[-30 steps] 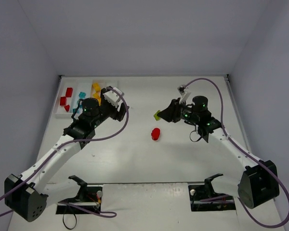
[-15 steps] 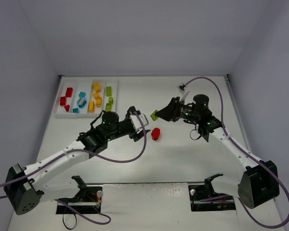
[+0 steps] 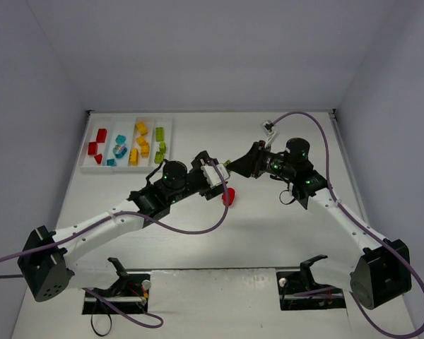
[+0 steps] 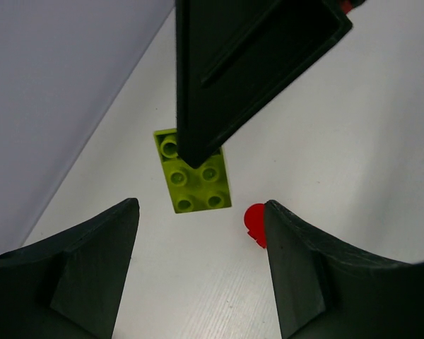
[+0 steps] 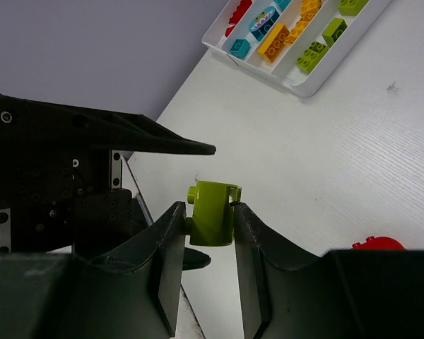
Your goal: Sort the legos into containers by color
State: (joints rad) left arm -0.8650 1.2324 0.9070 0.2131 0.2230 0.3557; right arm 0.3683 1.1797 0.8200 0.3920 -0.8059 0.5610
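My right gripper point(image 3: 234, 167) is shut on a lime green lego point(image 3: 228, 169) and holds it above the table's middle; in the right wrist view the lego point(image 5: 212, 212) sits between the fingers. My left gripper point(image 3: 221, 181) is open and empty, right beside it. In the left wrist view the lime lego point(image 4: 194, 176) hangs ahead of my open left gripper point(image 4: 201, 206), under the right gripper's black finger. A red lego point(image 3: 228, 196) lies on the table below both grippers, half hidden behind my left finger point(image 4: 304, 268). The white tray point(image 3: 127, 116) holds red, cyan, yellow and green legos in separate compartments.
The tray also shows at the top of the right wrist view point(image 5: 297, 83). The red lego shows at that view's lower right point(image 5: 378, 243). The left arm's black body fills that view's left side. Grey walls enclose the table.
My left arm swung from over the tray to the table's middle, up to the right gripper. The right gripper kept the lime lego and shifted slightly left.
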